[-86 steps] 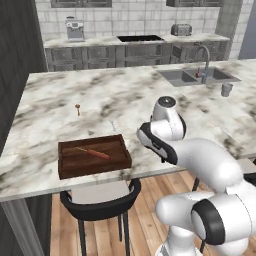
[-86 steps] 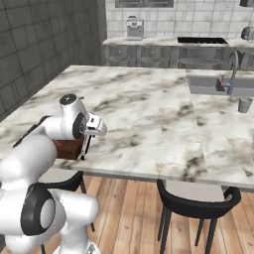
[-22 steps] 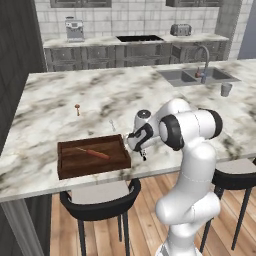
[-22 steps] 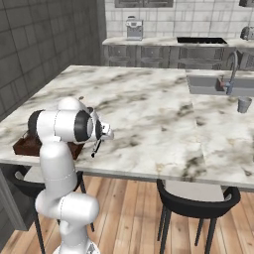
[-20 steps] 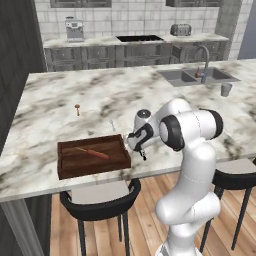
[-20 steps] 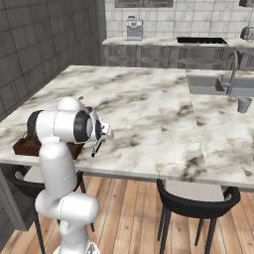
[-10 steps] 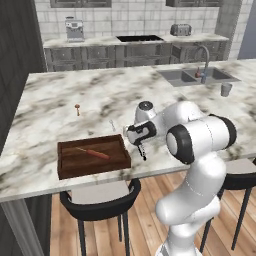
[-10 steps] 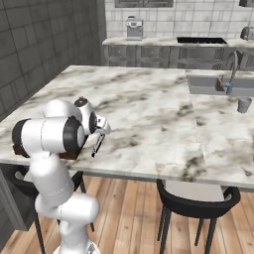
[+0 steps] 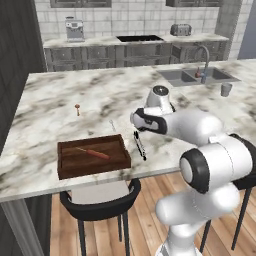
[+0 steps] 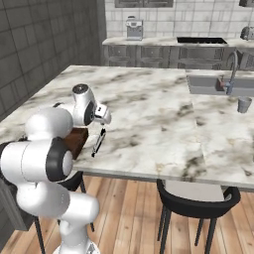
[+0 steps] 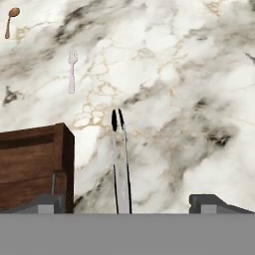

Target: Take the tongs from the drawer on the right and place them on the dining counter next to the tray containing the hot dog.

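Dark tongs [image 11: 120, 164] beside tray [image 11: 35, 164] edge

I see open marble on the dining counter [image 9: 100, 90] to the right of the tongs [image 11: 121, 164] and beyond their tips. The tray [image 11: 35, 164] wall stands just beside them on the left. Farther off lie a silver fork [image 11: 71, 69] and a small brown wooden spoon [image 11: 11, 20].

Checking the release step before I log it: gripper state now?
Gripper: open, holding nothing; fingers spread wide, the tongs lying on the counter between them, beside the tray.
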Controlling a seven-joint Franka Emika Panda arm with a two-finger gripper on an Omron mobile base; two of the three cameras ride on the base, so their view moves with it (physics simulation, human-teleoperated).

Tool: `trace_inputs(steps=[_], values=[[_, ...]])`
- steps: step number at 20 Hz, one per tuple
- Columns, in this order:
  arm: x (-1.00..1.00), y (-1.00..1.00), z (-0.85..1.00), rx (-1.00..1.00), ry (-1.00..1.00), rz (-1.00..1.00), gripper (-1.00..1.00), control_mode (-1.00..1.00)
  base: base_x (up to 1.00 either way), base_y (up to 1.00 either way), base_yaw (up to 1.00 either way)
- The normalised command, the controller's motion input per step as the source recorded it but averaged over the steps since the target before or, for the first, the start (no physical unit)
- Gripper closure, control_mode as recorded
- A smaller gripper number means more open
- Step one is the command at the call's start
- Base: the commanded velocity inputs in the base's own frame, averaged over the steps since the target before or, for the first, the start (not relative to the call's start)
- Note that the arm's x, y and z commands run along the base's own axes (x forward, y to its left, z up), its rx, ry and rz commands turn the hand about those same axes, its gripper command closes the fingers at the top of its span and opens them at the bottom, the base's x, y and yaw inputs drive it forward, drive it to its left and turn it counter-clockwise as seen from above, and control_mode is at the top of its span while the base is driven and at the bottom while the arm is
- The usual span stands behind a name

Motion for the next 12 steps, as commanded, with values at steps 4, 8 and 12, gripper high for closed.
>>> trace_inputs(steps=[4, 8, 12], values=[[-0.47, -0.26, 0.98, 0.00, -0.10, 0.00, -1.00, -1.00, 0.00, 0.00, 0.00], [-0.58, -0.25, 0.85, 0.00, -0.18, -0.03, -1.00, -1.00, 0.00, 0.00, 0.00], [-0.71, -0.23, 0.66, 0.01, -0.27, -0.05, -1.00, -1.00, 0.00, 0.00, 0.00]])
